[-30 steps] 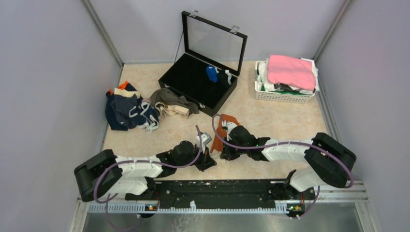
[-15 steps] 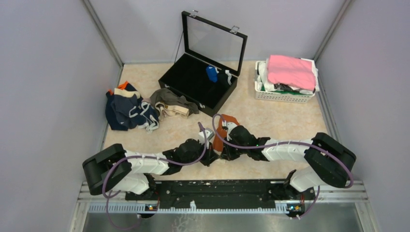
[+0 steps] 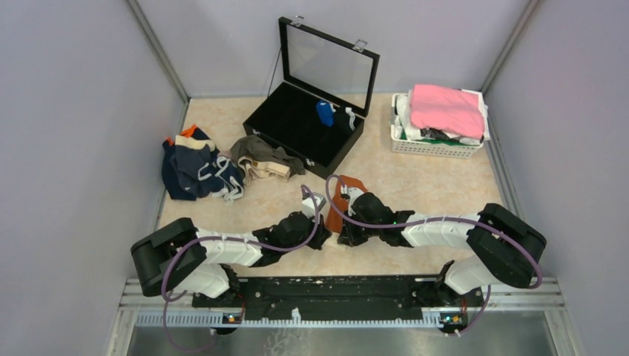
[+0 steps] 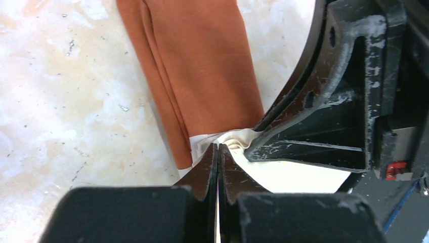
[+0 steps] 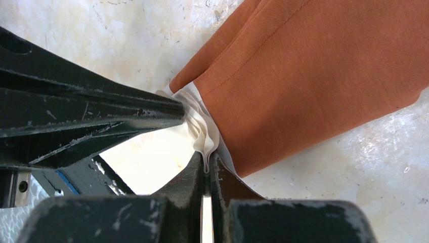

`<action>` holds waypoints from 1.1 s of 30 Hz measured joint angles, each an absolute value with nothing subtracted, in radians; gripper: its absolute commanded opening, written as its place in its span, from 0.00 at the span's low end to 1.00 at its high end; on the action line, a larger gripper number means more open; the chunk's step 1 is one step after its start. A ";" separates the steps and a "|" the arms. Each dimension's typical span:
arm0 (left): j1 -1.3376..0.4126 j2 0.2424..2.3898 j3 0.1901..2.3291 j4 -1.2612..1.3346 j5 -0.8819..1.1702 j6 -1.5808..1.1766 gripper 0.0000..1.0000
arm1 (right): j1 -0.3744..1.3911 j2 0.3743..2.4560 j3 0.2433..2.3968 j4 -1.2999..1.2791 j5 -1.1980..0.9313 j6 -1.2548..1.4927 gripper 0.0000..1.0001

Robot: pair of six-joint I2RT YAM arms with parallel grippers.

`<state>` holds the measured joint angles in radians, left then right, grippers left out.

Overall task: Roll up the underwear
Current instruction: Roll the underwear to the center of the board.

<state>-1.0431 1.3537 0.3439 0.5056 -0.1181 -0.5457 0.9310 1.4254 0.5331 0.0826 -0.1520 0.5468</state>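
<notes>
The rust-orange underwear point(image 3: 340, 197) lies as a long folded strip on the table, its white waistband at the near end. It shows in the left wrist view point(image 4: 197, 66) and the right wrist view point(image 5: 313, 76). My right gripper point(image 3: 345, 236) point(image 5: 206, 158) is shut on the bunched white waistband. My left gripper point(image 3: 325, 237) point(image 4: 218, 147) is shut with its tips on the same waistband edge, right beside the right gripper's fingers point(image 4: 324, 131). More underwear lies at the left: a navy and white pile point(image 3: 194, 169) and an olive-brown pair with a tan band point(image 3: 263, 159).
An open black case point(image 3: 297, 130) with a blue item point(image 3: 325, 113) inside stands at the back. A white basket point(image 3: 438, 142) holding a bright pink cloth point(image 3: 446, 109) stands at the back right. Walls close in both sides.
My left gripper has moved forward to the near end of the orange underwear, next to the right gripper. The right gripper has stayed put on the waistband.
</notes>
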 measured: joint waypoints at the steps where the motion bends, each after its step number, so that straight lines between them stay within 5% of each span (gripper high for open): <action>1: -1.043 1.354 0.344 0.502 -0.125 -0.546 0.00 | 0.931 1.425 0.533 0.083 -0.152 0.547 0.00; 20: -1.041 1.425 0.345 0.553 -0.183 -0.556 0.00 | 0.931 1.425 0.533 0.081 -0.152 0.552 0.00; 33: -1.035 1.189 0.426 0.395 -0.116 -0.545 0.00 | 0.931 1.425 0.533 0.079 -0.160 0.561 0.00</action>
<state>-1.0348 1.1893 0.4263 0.3954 -0.1158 -0.5449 0.9310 1.4250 0.5327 0.0792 -0.1596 0.5610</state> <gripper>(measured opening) 0.005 0.014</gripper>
